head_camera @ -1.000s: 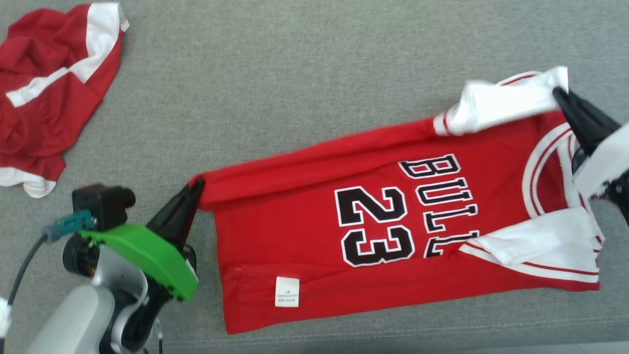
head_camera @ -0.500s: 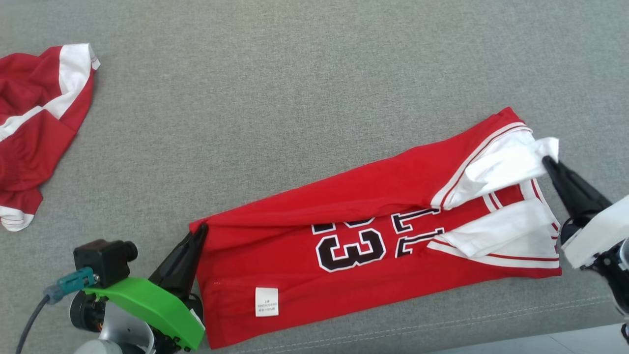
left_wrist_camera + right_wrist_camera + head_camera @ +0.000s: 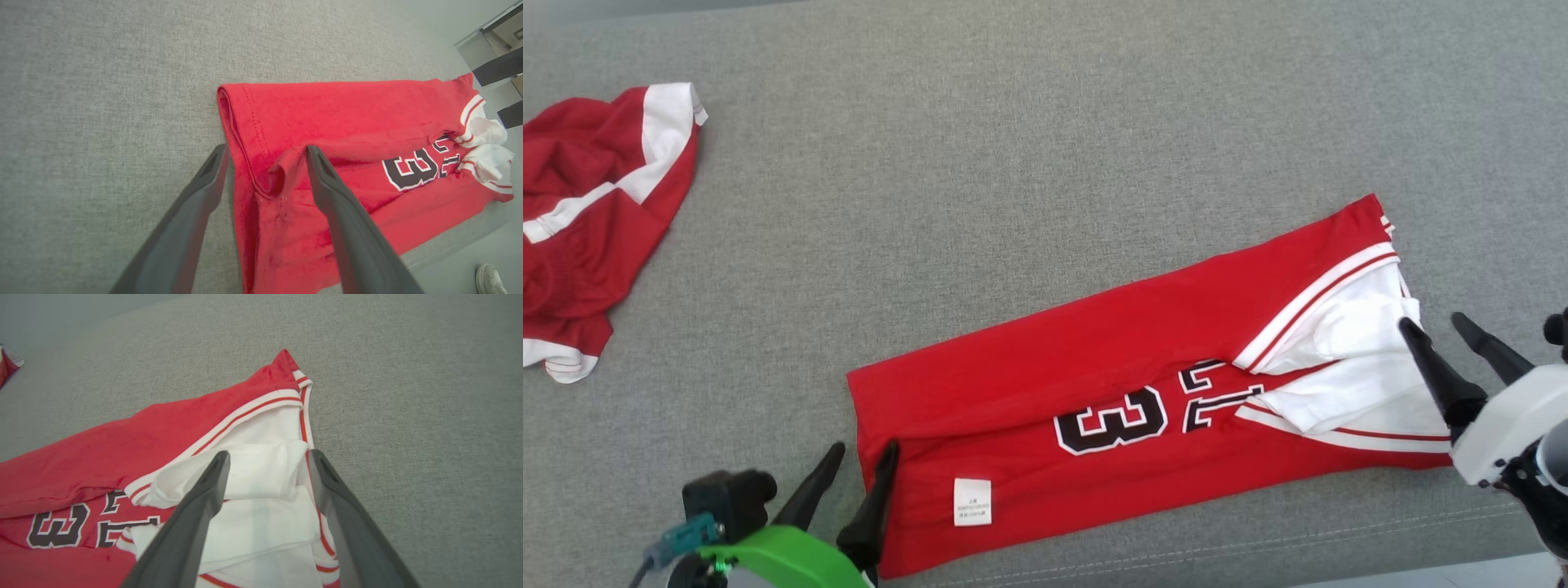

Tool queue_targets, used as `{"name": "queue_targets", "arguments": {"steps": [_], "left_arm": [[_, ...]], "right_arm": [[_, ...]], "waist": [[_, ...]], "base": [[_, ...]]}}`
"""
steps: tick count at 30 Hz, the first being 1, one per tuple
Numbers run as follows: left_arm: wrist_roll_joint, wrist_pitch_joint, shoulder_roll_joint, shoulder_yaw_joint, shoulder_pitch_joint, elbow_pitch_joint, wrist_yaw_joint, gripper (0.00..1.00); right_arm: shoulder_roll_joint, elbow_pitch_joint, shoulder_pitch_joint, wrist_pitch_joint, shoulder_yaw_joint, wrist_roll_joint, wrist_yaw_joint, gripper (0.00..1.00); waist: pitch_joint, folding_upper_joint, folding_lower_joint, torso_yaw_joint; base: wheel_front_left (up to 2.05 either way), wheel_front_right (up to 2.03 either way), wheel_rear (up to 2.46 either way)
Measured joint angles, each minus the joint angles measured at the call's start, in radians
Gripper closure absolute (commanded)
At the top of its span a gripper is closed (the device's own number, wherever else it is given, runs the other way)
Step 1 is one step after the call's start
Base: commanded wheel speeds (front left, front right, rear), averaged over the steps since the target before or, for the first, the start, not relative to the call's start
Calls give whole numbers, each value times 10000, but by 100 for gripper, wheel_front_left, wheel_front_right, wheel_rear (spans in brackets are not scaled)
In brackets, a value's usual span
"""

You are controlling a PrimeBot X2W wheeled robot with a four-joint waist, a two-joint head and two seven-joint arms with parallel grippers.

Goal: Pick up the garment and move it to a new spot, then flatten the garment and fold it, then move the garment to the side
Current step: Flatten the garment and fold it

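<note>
While the gray cushion (image 3: 1045,122) lies bare beyond, the red jersey (image 3: 1094,359) rests folded lengthwise near its front edge (seam just below). The left gripper (image 3: 864,447) straddles the hem and the right gripper (image 3: 1431,320) the white sleeve. Both are spread and empty; a moment ago both pinched the cloth.

Grey fabric-covered worktop (image 3: 1029,163), stitched seam (image 3: 1258,543) along its near edge, red jersey (image 3: 1094,359) folded lengthwise lying flat right of centre, crumpled red-and-white garment (image 3: 588,220) at its far left, well apart
</note>
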Motion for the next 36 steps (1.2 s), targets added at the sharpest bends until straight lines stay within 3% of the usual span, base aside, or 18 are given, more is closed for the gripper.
{"name": "queue_targets", "arguments": {"steps": [4,7,11,13,16,22,28,36], "left_arm": [[12,-817,-194,169,641,178,180,0],[328,-2061,-414,548,1049,278,378,0],[1450,-2765,-803,1095,1428,460,652,0],[2186,-2786,-1306,1565,1531,341,656,0],[3501,-2811,-1994,2311,1679,56,384,0],[4941,-2809,-3244,3373,2087,209,-508,0],[5517,-2809,-3753,4019,2081,585,-1348,0],[5954,-2809,-3942,4464,2052,777,-1789,0]], "right_arm": [[-134,67,364,-58,-464,-75,-4,0],[-107,84,559,-92,-817,-199,-4,0],[247,280,754,-144,-1135,-343,-4,0],[460,502,784,-182,-1285,-439,-4,0],[867,1049,776,-267,-1461,-646,-6,0],[1528,2324,-62,-454,-1340,-1175,-6,0],[1624,3471,-861,-374,-1020,-1323,-4,0],[1434,4602,-1604,117,-502,-1093,-6,0]], "waist": [[-216,0,0,1],[-403,0,0,-24],[-708,0,0,-25],[-853,0,0,13],[-987,0,0,148],[-978,0,0,446],[-849,0,0,625],[-707,0,0,650]], "base": [[0,0,0],[0,0,0],[0,0,0],[0,0,0],[0,0,0],[0,0,0],[0,0,0],[0,0,0]]}}
